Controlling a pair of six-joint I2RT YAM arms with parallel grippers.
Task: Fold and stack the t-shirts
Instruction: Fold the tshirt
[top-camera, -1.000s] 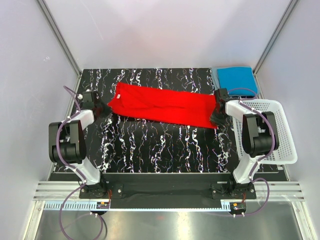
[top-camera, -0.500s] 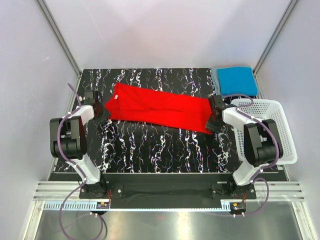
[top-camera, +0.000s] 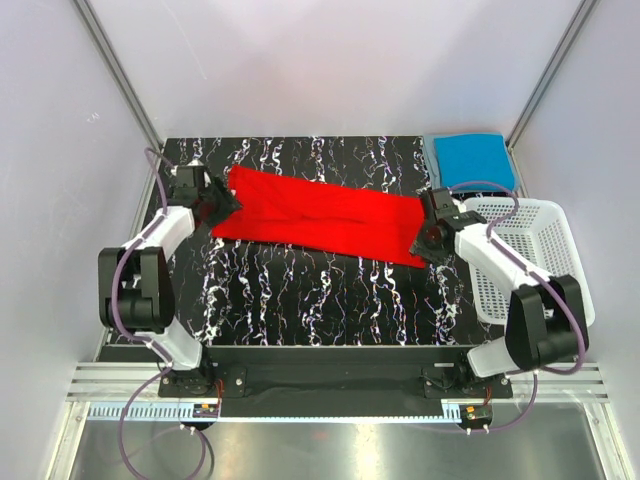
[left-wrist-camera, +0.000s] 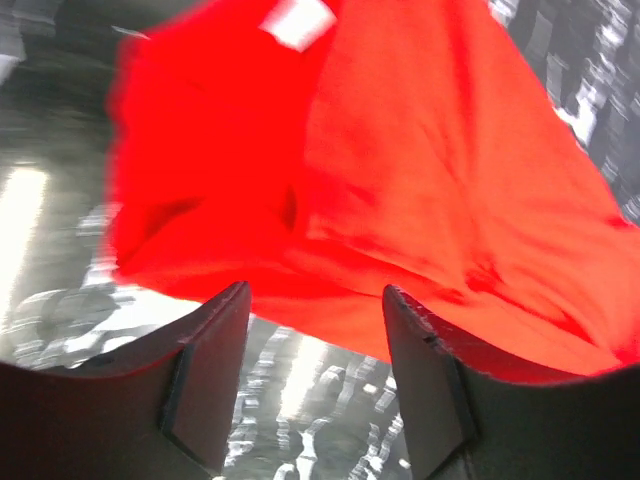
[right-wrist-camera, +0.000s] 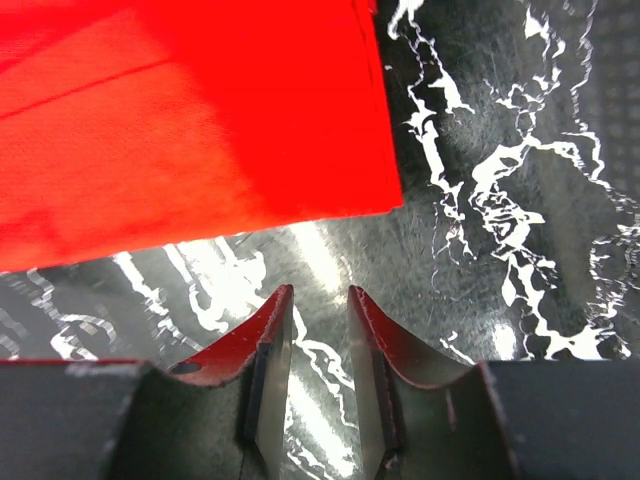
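Observation:
A bright red t-shirt (top-camera: 320, 215) lies on the black marbled table as a long band folded lengthwise, running from back left to right. A bright blue t-shirt (top-camera: 474, 158) rests folded at the back right corner. My left gripper (top-camera: 217, 203) is at the red shirt's left end. In the left wrist view it (left-wrist-camera: 315, 300) is open, with bare table between its fingers and the red cloth (left-wrist-camera: 400, 180) just ahead. My right gripper (top-camera: 432, 238) sits at the shirt's right end. In the right wrist view it (right-wrist-camera: 320, 295) is open by a narrow gap and holds nothing, short of the red shirt's corner (right-wrist-camera: 200, 120).
A white mesh basket (top-camera: 560, 262) stands at the right edge of the table, beside the right arm. The marbled table (top-camera: 330, 295) shows in front of the red shirt. Grey walls and metal frame posts close in the back and sides.
Both grippers have let go of the red shirt's ends and opened. The left gripper has moved toward the back. The right arm has swung outward, its gripper just off the shirt's corner.

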